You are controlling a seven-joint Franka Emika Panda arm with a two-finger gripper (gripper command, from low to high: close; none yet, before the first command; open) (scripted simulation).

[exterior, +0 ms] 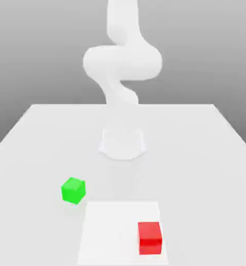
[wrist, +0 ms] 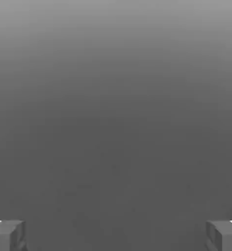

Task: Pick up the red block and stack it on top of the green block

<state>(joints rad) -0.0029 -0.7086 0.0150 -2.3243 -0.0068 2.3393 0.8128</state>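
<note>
The red block (exterior: 150, 238) sits near the table's front edge, toward the exterior view's right, on a paler square patch (exterior: 112, 228). The green block (exterior: 73, 190) rests on the table further back and toward the exterior view's left, well apart from the red one. In the hand view my gripper (wrist: 116, 235) is open: its two grey fingertips (wrist: 7, 234) stand far apart with nothing between them. Beyond them lies plain grey background with neither block in it.
The white arm (exterior: 122, 62) rises from its round base (exterior: 123, 144) at the middle of the white table (exterior: 197, 156) and bends up out of the top of the exterior view. Both blocks lie in front of the base.
</note>
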